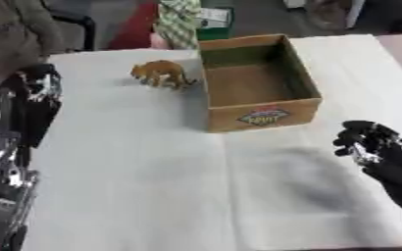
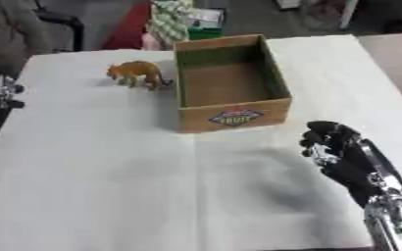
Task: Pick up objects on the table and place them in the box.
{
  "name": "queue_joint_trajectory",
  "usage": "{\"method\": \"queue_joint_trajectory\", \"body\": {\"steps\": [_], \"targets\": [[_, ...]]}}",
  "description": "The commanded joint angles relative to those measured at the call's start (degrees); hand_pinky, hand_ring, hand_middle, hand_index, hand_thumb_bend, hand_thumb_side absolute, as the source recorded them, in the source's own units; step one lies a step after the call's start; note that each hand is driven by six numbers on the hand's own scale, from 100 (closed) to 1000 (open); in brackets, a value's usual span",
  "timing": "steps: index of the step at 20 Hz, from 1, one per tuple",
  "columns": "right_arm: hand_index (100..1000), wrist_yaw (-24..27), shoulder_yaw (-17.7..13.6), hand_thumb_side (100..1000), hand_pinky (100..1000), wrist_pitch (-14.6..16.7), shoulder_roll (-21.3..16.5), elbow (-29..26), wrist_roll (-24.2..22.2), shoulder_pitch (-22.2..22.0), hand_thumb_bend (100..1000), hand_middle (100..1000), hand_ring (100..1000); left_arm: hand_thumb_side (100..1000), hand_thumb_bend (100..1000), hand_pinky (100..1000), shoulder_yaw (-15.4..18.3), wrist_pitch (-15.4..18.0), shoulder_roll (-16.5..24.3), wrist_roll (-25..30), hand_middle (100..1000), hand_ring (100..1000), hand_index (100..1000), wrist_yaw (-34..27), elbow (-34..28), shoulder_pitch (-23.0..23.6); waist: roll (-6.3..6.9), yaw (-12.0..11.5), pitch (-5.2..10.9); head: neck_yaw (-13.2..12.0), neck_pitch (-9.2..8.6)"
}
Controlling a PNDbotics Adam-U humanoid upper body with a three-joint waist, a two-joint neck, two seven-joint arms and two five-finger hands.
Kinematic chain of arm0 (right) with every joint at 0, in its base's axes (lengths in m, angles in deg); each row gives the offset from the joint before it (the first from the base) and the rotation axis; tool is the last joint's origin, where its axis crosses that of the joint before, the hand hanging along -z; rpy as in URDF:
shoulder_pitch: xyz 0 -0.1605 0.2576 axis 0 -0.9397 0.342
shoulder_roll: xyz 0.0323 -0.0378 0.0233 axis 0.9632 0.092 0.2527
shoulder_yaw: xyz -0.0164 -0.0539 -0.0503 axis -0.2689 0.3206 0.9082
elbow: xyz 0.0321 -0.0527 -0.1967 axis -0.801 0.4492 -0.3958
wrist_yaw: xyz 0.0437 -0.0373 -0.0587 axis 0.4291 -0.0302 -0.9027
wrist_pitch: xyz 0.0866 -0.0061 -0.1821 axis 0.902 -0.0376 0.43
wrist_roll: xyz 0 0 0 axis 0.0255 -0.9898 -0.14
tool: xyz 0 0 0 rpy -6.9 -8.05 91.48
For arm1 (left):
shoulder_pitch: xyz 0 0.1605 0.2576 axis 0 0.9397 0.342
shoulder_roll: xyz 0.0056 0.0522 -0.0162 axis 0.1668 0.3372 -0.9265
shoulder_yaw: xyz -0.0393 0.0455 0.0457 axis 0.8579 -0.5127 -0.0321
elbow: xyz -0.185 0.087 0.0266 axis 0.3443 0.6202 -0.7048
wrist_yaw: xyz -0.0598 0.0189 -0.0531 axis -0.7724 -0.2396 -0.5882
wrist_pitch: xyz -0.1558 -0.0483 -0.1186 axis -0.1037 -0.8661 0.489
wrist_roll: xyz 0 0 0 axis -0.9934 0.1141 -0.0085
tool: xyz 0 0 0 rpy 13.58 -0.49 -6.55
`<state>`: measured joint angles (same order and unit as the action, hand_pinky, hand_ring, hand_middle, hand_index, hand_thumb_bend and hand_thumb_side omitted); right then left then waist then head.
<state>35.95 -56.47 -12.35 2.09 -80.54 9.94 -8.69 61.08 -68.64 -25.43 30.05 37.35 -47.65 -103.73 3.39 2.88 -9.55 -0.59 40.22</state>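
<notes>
White covering spreads over the table [image 1: 153, 186], with a faint crease running from the box toward the near edge. Beyond the far edge lie a dim floor, something red, and a green-and-white checked cloth [image 1: 179, 19], all too blurred to name further. At the near right, the right hand [image 2: 338, 152] hovers above the table, its black fingers curled inward toward the palm and holding nothing, the forearm running off the near right corner; a soft shadow lies on the table to its left. The left hand [image 1: 37, 86] shows best in the left eye view, raised along the left edge with the arm reaching down to the near left corner; its fingers are a smear of black and silver, and I cannot tell whether they are spread or curled. In the right eye view only a small silver-and-black part of it shows at the left border. An open cardboard box [image 1: 260, 115] stands near the far edge, around the middle, its long side running away from the robot; a coloured label sits on the near wall, its lettering reading "FRUIT". What can be seen of its inside is bare brown floor. Just beside the box's far left corner stands a small orange-brown animal figure [image 1: 162, 73], upright on its legs, its details hard to make out.
</notes>
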Motion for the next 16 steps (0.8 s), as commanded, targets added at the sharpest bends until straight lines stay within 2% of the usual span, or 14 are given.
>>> {"method": "queue_joint_trajectory", "body": {"steps": [1, 4, 5, 7, 9, 12, 16], "targets": [[739, -0.4, -0.2, 203, 632, -0.1, -0.8, -0.6, 0.0, 0.1, 100, 605, 674, 486, 304, 662, -0.8, -3.8, 6.7, 7.7, 722, 724, 761, 9.4, 1.5, -5.7, -0.04, 0.2, 0.95, -0.1, 0.07], [739, -0.5, 0.0, 203, 631, -0.2, -0.9, -0.5, -0.1, 0.0, 100, 605, 674, 467, 408, 680, -2.4, -5.6, 9.8, 16.1, 737, 738, 778, 16.8, 6.5, -13.3, 0.06, 0.6, 1.04, -0.2, -0.1], [739, -0.5, 0.0, 203, 631, -0.2, -0.9, -0.5, -0.1, 0.0, 100, 605, 674, 466, 475, 694, -3.0, -5.6, 10.3, 18.4, 746, 746, 787, 18.9, 8.5, -15.7, 0.08, 0.7, 1.06, -0.2, -0.14], [739, -0.6, 0.1, 203, 631, -0.2, -1.0, -0.5, -0.2, -0.1, 100, 605, 674, 470, 526, 706, -4.3, -5.4, 10.5, 22.5, 753, 754, 792, 23.3, 14.0, -21.0, 0.08, 0.9, 1.07, -0.2, -0.24], [739, -0.6, 0.2, 203, 631, -0.2, -1.0, -0.5, -0.3, 0.0, 100, 605, 674, 465, 580, 727, -5.5, -4.5, 9.5, 25.4, 763, 766, 804, 27.9, 20.1, -25.8, 0.06, 1.1, 1.04, -0.4, -0.56], [738, -0.6, 0.4, 202, 631, -0.1, -1.1, -0.5, -0.4, 0.0, 100, 605, 674, 464, 594, 732, -5.9, -3.0, 6.4, 27.6, 757, 764, 806, 35.0, 29.0, -31.3, 0.0, 1.5, 0.98, -0.6, -0.87], [738, -0.8, 0.7, 202, 630, -0.1, -1.1, -0.4, -0.7, 0.1, 100, 604, 674, 427, 615, 737, -4.8, -1.3, 1.3, 26.2, 747, 758, 800, 42.7, 40.5, -36.5, -0.04, 2.1, 0.85, -0.6, -1.3]]}}
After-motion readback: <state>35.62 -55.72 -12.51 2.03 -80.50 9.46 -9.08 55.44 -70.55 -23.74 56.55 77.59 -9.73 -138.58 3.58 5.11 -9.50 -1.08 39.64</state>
